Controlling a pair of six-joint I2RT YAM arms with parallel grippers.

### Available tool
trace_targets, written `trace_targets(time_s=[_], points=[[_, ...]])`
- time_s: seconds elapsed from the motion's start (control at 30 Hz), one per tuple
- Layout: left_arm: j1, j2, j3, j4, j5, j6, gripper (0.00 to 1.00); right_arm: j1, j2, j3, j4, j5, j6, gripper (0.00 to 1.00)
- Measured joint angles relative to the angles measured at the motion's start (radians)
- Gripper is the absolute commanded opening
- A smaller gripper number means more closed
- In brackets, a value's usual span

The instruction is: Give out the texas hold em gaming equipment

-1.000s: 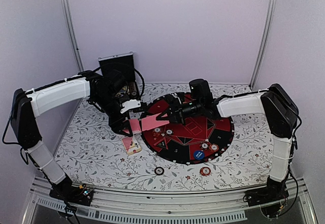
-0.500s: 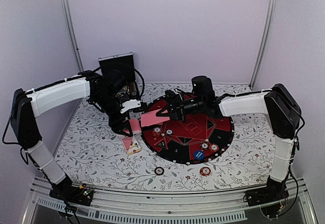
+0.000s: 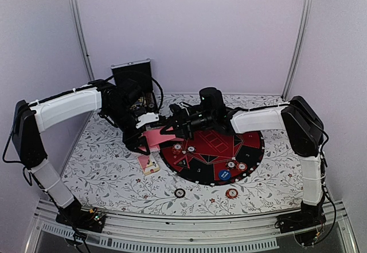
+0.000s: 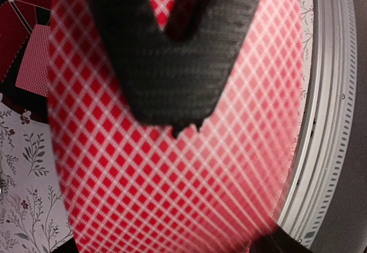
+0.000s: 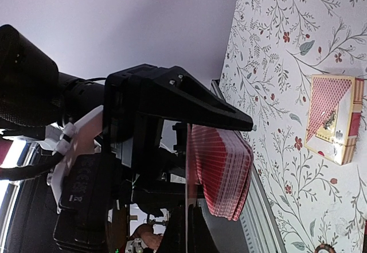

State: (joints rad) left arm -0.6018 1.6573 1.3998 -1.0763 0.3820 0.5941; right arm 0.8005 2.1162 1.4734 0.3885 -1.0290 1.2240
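Note:
My left gripper (image 3: 141, 136) is shut on a deck of pink-red-backed cards (image 3: 151, 140) just left of the mat; the deck also shows in the right wrist view (image 5: 226, 172). My right gripper (image 3: 168, 129) reaches left to the deck and is shut on a single card (image 5: 187, 167), seen edge-on between its fingers. In the left wrist view that card's back (image 4: 172, 167) fills the frame with a black finger (image 4: 172, 63) on it. Striped chips (image 3: 178, 147) (image 3: 230, 164) lie on the mat; two more (image 3: 179, 193) (image 3: 231, 193) lie on the table in front.
The round black-and-red mat (image 3: 252, 150) covers the table's middle, with a blue chip (image 3: 223, 174) near its front. A card box (image 3: 148, 164) lies left of the mat. The silver-edged black case (image 3: 133, 74) stands at the back left.
My right gripper has moved left across the mat, carrying the pink card up against the deck. The left arm has stayed in place.

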Motion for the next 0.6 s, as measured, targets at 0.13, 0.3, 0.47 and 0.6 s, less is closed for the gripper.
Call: trace_targets(time_s=[0.13,0.3,0.47,0.6], points=[[0.000,0.000,0.000,0.001,0.000,0.000,0.21,0.005,0.010,0.000,-0.002,0.000,0.005,0.00],[-0.002,0.000,0.005,-0.004,0.000,0.000,0.21,0.017,0.030,0.021,0.001,0.000,0.012,0.00],[-0.002,0.000,0.006,-0.016,-0.005,0.000,0.21,0.026,0.060,0.048,0.001,-0.001,0.018,0.08],[-0.003,0.000,0.006,-0.013,0.000,-0.002,0.21,0.032,0.068,0.055,-0.019,0.012,0.009,0.21]])
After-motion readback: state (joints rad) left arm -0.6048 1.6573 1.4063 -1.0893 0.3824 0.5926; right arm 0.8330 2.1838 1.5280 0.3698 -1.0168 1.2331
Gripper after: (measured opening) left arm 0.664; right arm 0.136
